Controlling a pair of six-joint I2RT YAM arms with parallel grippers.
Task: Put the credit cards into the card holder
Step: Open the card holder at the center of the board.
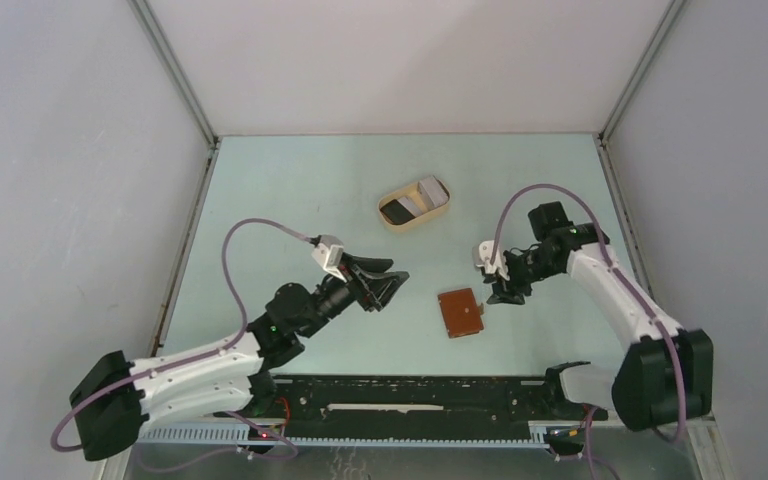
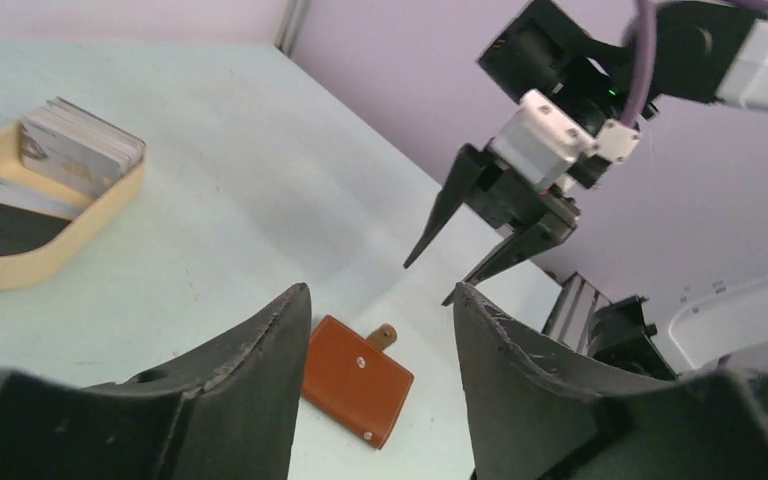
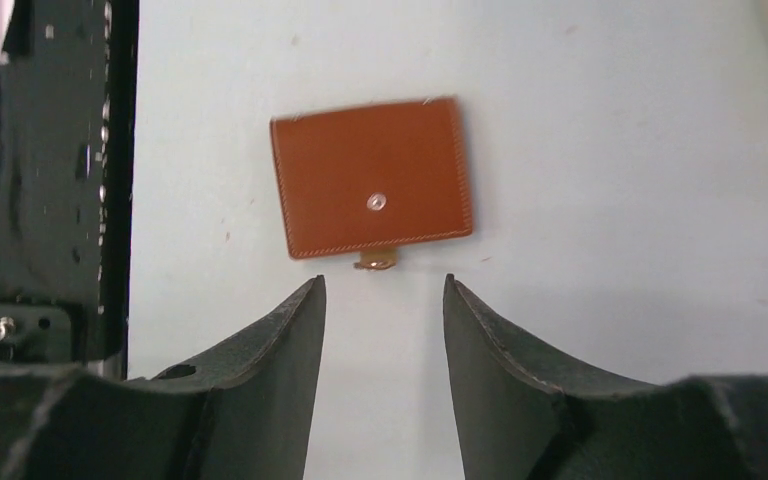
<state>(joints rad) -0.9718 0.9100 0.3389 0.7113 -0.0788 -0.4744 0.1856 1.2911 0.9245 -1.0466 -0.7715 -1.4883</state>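
Here the folded card holder (image 1: 461,313) lies on the desk (image 1: 290,190) between left pincer (image 1: 392,288) and right pincer (image 1: 505,297), both parted and empty (presumably poised to open it), credit cards (image 1: 418,198) in the tray (image 1: 394,223) beyond.

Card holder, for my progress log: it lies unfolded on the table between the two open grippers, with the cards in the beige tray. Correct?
No: the right wrist view shows the card holder folded shut, not unfolded. The rest stands: it lies on the table between the open left gripper and right gripper, cards in the beige tray.
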